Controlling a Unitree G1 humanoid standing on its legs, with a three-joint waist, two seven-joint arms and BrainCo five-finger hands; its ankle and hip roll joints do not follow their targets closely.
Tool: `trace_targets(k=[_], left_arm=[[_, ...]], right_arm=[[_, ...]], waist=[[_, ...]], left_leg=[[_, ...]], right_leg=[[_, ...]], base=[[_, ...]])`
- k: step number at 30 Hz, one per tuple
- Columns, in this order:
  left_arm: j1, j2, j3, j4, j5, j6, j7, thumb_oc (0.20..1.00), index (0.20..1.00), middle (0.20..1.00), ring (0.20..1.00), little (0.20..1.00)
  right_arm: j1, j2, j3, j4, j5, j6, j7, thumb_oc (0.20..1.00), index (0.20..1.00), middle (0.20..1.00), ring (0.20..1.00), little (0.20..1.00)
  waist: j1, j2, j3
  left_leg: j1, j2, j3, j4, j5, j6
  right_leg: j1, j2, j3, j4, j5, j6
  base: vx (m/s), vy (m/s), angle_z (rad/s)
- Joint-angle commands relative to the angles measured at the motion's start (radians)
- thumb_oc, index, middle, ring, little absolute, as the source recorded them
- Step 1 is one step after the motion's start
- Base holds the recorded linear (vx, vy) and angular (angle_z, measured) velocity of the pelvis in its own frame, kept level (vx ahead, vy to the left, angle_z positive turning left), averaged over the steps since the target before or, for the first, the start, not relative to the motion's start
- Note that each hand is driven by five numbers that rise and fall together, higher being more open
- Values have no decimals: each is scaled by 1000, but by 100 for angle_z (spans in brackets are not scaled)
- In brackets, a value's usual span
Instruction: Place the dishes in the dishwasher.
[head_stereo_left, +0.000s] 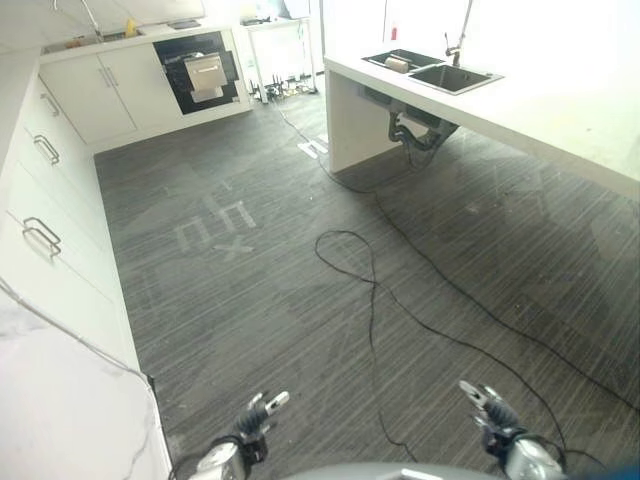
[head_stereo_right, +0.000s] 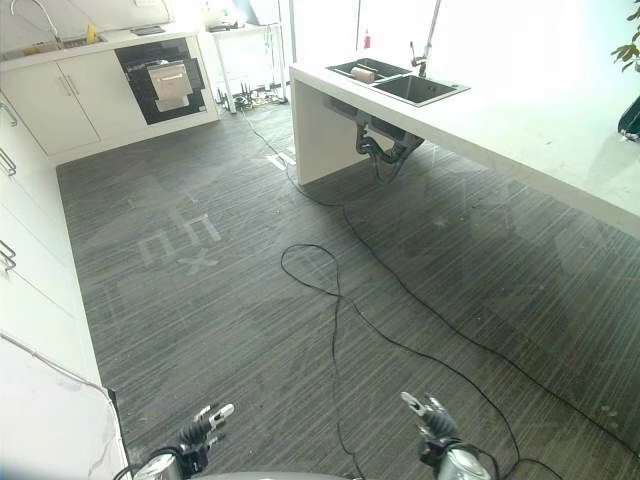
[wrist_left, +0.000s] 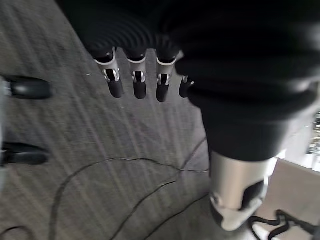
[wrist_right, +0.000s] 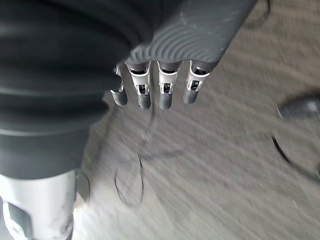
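A white run of cabinets (head_stereo_left: 50, 215) lines the left edge of the room, three metal handles showing on its fronts. It turns the corner into a far bench (head_stereo_left: 110, 40) that carries a sink with a tall tap and a small yellow thing. Set into that far bench, right of two white cupboard doors, is the dishwasher (head_stereo_left: 203, 70), a dark closed front with a pale cloth hanging on it. Right of the dishwasher stands a white open-framed table (head_stereo_left: 278, 45) with a tangle of cables at its foot.

The grey striped carpet floor (head_stereo_left: 260, 260) stretches from the dishwasher to the robot. One long black cable (head_stereo_left: 372, 270) loops across it, running back toward the island.

Right of the dishwasher and nearer, a white island bench (head_stereo_left: 560, 115) holds a double sink (head_stereo_left: 432, 70) with one tap; one pale dish-like thing (head_stereo_left: 397, 64) lies in the sink's left basin, too small to name. Pipes hang below.

The left hand (head_stereo_left: 255, 415) hangs low over the floor, its fingers (wrist_left: 136, 82) straight and relaxed, holding nothing. The right hand (head_stereo_left: 490, 410) is likewise low, fingers (wrist_right: 165, 90) straight, empty. Both are well apart from the dishwasher and from the island sink.
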Motion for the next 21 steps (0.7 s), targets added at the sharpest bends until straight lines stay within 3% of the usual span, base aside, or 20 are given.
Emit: trace_targets(k=[1,5,10,19,20,21], left_arm=[[-96,25,-39,20,41,-54,-84,1000,1000,1000,1000,1000],[-108,9,-90,-11,-64,-33,-112,1000,1000,1000,1000,1000],[-150,-18,-115,70,-108,103,-109,1000,1000,1000,1000,1000],[-119,-25,-88,108,-168,-3,-83,1000,1000,1000,1000,1000],[-121,-23,-79,90,-194,4,-86,1000,1000,1000,1000,1000],[-120,-27,-64,64,-297,69,-103,1000,1000,1000,1000,1000]], right_arm=[[-56,-15,15,18,23,-56,61,1000,1000,1000,1000,1000],[-74,11,83,56,40,-42,67,1000,1000,1000,1000,1000],[-92,31,92,184,20,4,78,1000,1000,1000,1000,1000],[-64,37,89,217,42,-48,180,1000,1000,1000,1000,1000],[-63,38,102,190,46,-53,179,1000,1000,1000,1000,1000],[-65,37,116,162,55,-64,180,1000,1000,1000,1000,1000]], waist=[[6,-11,-38],[5,7,-37],[-6,10,-35],[-1,-1,-38],[-1,-1,-34],[1,-1,-30]], left_leg=[[5,23,-28,1,-68,-28],[-1,21,-26,9,-69,-21],[7,16,-32,17,-77,-13],[8,27,-42,13,-72,-18],[7,28,-43,15,-72,-18],[6,31,-47,17,-71,-19]], right_leg=[[11,-60,-31,7,-2,47],[7,-59,-23,7,-1,43],[16,-55,-3,9,-7,39],[19,-50,-10,13,-13,36],[19,-47,-9,15,-16,33],[20,-43,-9,18,-20,28]], base=[[0,0,0],[4,32,-4],[11,19,-2],[51,-54,2],[10,-119,-1],[24,-145,-3]])
